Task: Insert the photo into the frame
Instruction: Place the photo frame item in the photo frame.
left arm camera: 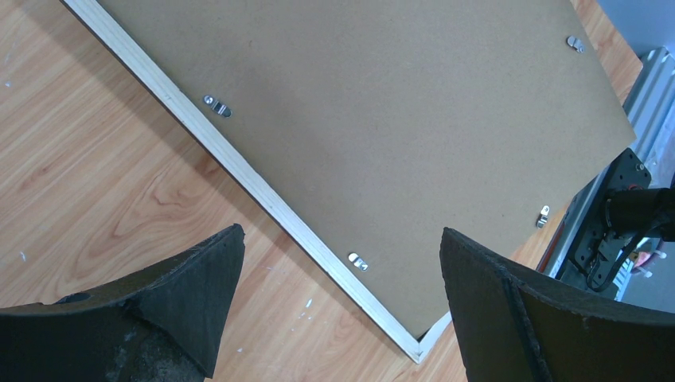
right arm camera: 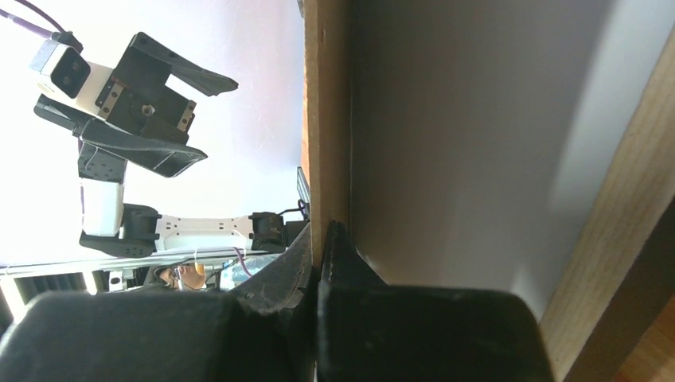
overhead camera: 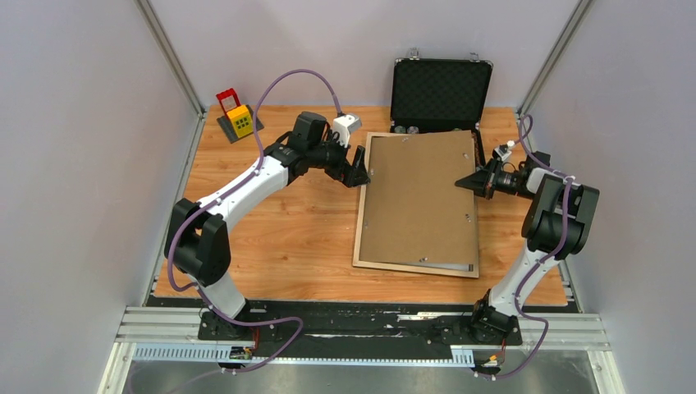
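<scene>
The frame (overhead camera: 359, 230) lies on the wooden table, pale wood face up, with a plain brown backing board (overhead camera: 418, 197) over it. The photo is hidden from every view. My right gripper (overhead camera: 473, 182) is shut on the board's right edge and holds that side raised, so a grey surface (right arm camera: 470, 119) shows under the board (right arm camera: 326, 119). The frame's pale rail (right arm camera: 629, 223) runs alongside. My left gripper (overhead camera: 359, 168) hangs open above the frame's far left side. Between its jaws show the rail (left arm camera: 263, 191) and the board (left arm camera: 382, 119), with nothing held.
An open black case (overhead camera: 441, 90) stands at the back, just beyond the frame. A red and yellow toy (overhead camera: 238, 119) sits at the back left. Small metal clips (left arm camera: 216, 105) line the board's edges. Walls close in both sides of the table (overhead camera: 279, 238).
</scene>
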`<state>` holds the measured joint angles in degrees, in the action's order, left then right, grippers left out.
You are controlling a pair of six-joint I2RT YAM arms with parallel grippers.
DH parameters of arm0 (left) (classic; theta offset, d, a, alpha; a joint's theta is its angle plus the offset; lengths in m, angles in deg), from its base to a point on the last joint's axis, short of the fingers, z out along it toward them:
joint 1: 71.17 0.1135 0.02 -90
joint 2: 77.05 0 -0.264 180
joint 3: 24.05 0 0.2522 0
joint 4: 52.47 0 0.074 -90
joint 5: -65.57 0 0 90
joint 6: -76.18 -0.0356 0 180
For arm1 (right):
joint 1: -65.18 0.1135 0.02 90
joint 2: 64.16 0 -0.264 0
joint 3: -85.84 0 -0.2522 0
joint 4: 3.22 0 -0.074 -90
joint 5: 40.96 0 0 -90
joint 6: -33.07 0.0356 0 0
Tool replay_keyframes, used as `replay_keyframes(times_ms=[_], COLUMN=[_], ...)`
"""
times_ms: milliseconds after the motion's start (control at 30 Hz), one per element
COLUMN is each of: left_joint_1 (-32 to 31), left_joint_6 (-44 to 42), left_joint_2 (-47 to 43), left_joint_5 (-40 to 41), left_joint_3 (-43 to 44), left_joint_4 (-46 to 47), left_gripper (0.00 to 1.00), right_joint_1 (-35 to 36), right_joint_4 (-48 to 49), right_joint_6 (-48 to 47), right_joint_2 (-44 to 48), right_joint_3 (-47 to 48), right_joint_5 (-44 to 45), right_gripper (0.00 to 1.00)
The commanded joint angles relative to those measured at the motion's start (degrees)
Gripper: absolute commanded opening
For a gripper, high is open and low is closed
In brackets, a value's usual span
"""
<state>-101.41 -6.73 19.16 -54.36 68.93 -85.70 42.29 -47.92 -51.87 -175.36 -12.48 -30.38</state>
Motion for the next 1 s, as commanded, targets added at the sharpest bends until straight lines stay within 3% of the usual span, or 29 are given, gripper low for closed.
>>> replay_keyframes(times_ms=[0,267,967], left_joint_1=[0.4,0.4,0.4], left_joint_6=[-0.8,-0.8,-0.6], left_joint_2=[-1.0,-1.0,-0.5], left_joint_5=[-0.8,-0.9,-1.4], left_joint_3=[-0.3,-0.6,-0.6], left_joint_4=[1.7,1.9,2.3], left_gripper=[1.0,1.0,1.0], right_joint_1=[0.7,0.7,1.1], right_joint_4=[-0.2,-0.3,-0.4], right_joint_6=[0.5,-0.8,-0.8], right_joint_2=[-0.3,-0.5,5.4], right_joint_3=[1.1,1.0,-0.4], right_joint_5=[-4.1,-1.4,11.0], right_gripper=[0.0,0.03,0.51])
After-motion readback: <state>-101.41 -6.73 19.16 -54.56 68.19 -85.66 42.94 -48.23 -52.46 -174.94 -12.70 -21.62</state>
